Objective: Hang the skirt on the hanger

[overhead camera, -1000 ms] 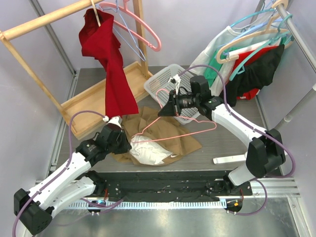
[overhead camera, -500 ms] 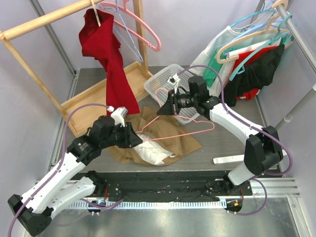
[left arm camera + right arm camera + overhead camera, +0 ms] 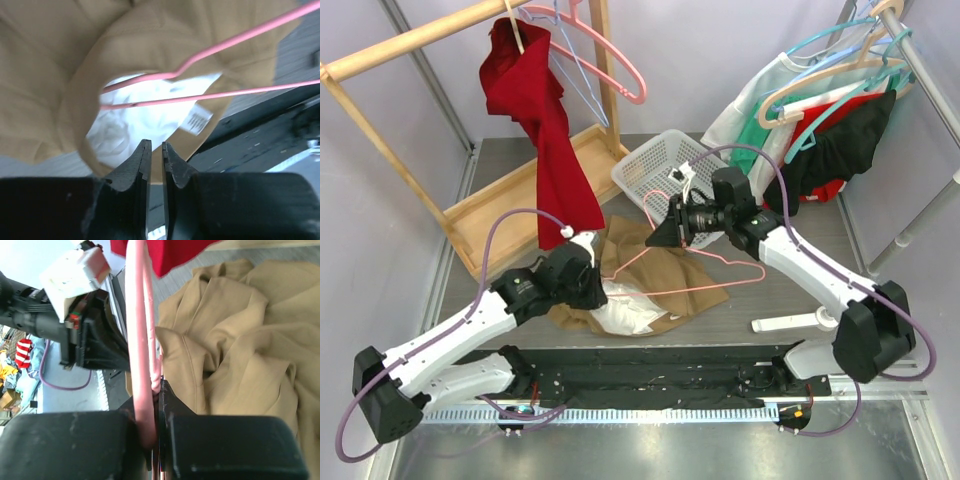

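Skirt [image 3: 60, 60] waist opening faces my left end effector [image 3: 154, 147], jaws nearly together, grip unclear. My right end effector [image 3: 156, 390] clamps the hanger [image 3: 235, 91], one arm pointing into that waist.

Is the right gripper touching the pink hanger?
Touching. The right wrist view shows the right gripper clamped on the pink hanger, wire pinched between its fingers.

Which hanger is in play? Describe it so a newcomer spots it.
Look at mid-table, above the crumpled tan skirt. The pink wire hanger tilts over it, held near its hook by the right gripper. Every other hanger hangs on a rack; this one alone does not.
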`<move>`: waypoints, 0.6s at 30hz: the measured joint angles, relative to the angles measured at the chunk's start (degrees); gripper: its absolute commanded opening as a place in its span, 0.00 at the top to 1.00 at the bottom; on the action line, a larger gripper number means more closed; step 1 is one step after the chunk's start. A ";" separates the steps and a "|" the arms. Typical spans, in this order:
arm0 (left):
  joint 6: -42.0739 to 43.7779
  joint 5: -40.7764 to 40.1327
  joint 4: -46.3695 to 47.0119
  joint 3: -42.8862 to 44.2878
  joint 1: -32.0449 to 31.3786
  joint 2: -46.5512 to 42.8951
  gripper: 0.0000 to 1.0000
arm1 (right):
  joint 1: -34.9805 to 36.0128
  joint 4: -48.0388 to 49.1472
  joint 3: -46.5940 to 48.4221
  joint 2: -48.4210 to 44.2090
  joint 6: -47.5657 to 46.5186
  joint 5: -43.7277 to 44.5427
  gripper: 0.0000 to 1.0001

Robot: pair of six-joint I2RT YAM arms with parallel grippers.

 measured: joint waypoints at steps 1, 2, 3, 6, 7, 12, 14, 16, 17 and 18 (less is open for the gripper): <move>-0.46 -2.01 -1.90 0.17 -1.33 0.22 0.83 | 0.02 -0.28 -0.72 -1.05 0.04 0.13 0.99; -0.79 -3.28 -3.21 0.28 -2.45 0.57 0.83 | 0.02 -0.76 -1.68 -2.45 0.20 0.46 0.99; -1.20 -4.66 -4.74 0.46 -3.69 1.18 0.83 | 0.00 -1.44 -2.56 -3.80 0.37 0.66 0.99; -2.38 -7.93 -8.76 1.55 -7.26 4.72 0.83 | 0.02 -2.89 -4.48 -7.32 0.85 0.96 0.99; -2.60 -8.61 -9.51 1.77 -8.02 5.66 0.83 | 0.02 -3.32 -4.92 -8.22 0.90 1.01 0.99; -3.74 -11.74 -11.82 2.51 -11.23 9.44 0.74 | 0.09 -6.45 -6.14 -11.43 0.79 1.92 0.99; -3.91 -13.22 -12.13 2.82 -12.28 10.21 0.70 | 0.11 -7.80 -6.14 -12.31 0.66 2.47 0.99; -4.04 -15.02 -12.15 3.37 -13.11 10.58 0.67 | 0.13 -8.81 -6.19 -12.98 0.44 2.93 0.99; -3.98 -16.09 -12.02 3.76 -13.64 10.60 0.65 | 0.15 -9.22 -6.25 -13.29 0.35 3.15 0.99; -3.80 -16.96 -11.65 4.17 -14.25 10.58 0.64 | 0.15 -9.62 -6.43 -13.70 0.24 3.37 0.99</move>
